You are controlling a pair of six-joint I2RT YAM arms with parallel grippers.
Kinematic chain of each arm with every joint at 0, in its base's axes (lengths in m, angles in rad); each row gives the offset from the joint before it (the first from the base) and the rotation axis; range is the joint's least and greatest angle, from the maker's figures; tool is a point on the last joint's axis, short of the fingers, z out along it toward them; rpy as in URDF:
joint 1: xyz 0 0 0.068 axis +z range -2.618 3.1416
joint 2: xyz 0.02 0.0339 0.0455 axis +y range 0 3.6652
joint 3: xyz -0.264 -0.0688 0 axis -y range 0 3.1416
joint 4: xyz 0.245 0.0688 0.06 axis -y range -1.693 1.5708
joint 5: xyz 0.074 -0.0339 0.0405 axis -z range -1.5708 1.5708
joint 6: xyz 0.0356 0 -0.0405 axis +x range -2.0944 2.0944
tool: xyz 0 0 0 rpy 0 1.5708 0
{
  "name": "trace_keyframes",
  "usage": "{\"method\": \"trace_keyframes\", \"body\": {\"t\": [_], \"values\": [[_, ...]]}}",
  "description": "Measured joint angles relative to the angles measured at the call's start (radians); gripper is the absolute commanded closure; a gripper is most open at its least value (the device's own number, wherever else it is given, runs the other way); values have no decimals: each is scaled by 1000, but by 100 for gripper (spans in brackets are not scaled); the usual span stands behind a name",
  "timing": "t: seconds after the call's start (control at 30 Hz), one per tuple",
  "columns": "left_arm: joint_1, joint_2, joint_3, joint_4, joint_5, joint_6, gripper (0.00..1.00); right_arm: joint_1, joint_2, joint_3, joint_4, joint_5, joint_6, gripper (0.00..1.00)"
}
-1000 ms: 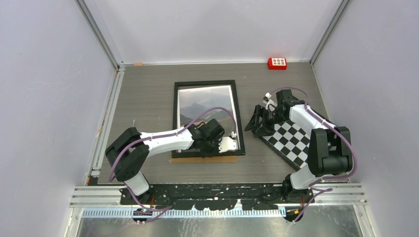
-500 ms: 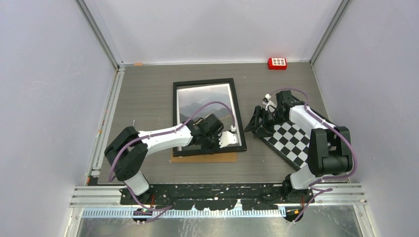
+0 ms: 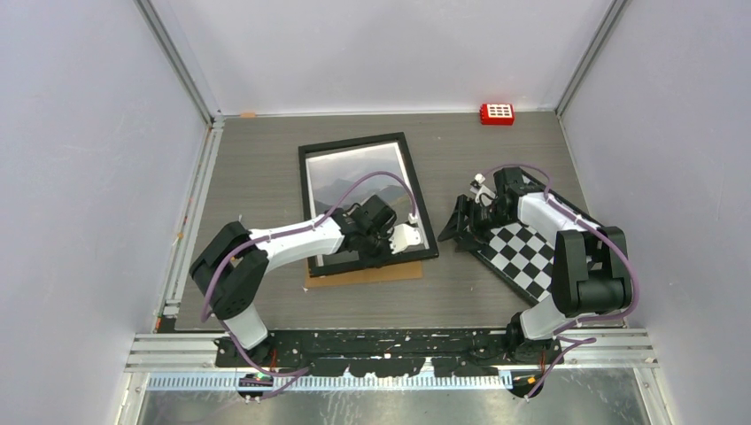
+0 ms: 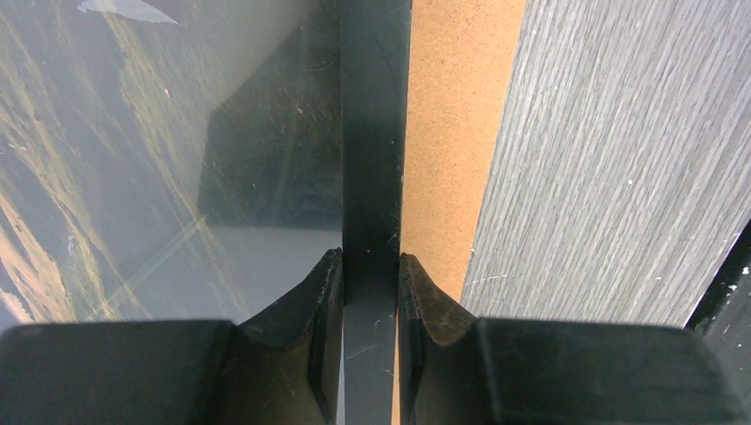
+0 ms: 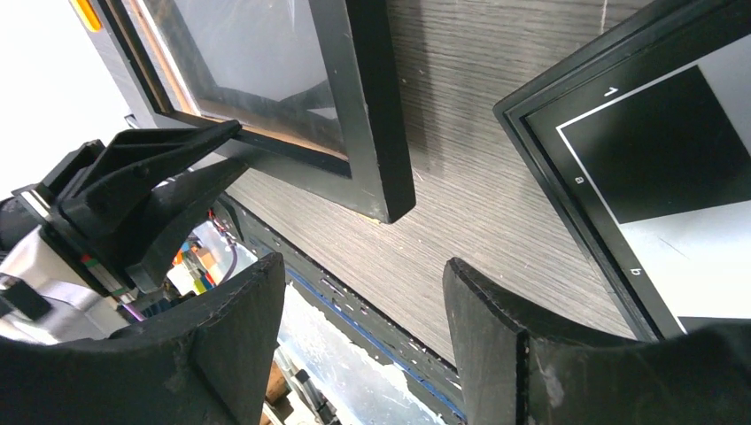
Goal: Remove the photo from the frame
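Note:
The black frame (image 3: pixel 412 199) lies face up mid-table, skewed with its far end to the left. Behind its glass shows the photo (image 3: pixel 350 173), a mountain landscape. My left gripper (image 3: pixel 379 255) is shut on the frame's near rail. In the left wrist view the two fingers (image 4: pixel 323 292) pinch the black rail (image 4: pixel 372 133), with the photo (image 4: pixel 133 159) on one side and a brown backing board (image 4: pixel 456 106) on the other. My right gripper (image 3: pixel 458 223) hangs open and empty just right of the frame's near right corner (image 5: pixel 376 150).
A strip of the brown board (image 3: pixel 367 275) sticks out from under the frame's near edge. A black-and-white checkerboard (image 3: pixel 522 248) lies under the right arm. A red block (image 3: pixel 497 113) sits at the back right. Walls enclose the table.
The left gripper has dragged the frame away from the near edge and swung its far end to the left, baring more brown board. The right gripper has barely shifted.

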Motion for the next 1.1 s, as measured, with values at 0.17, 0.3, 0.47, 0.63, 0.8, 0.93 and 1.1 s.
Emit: {"method": "trace_keyframes", "body": {"t": [0.17,0.3,0.47,0.63,0.8,0.93,1.1], "values": [[13,0,6,8,38,-3,100,0,0,-10,11,-3,6,30],[14,2,16,5,41,-3,100,0,0,-10,19,-6,7,31],[14,26,59,6,49,-14,100,0,0,-10,21,-7,7,31],[14,58,83,10,32,-14,100,0,0,-10,22,-7,8,32],[15,66,71,16,-8,3,100,0,0,-10,24,-8,11,34],[21,66,43,31,-38,16,90,0,0,-10,29,-13,15,38],[31,65,24,53,-61,28,58,0,0,-16,42,-19,26,52]]}}
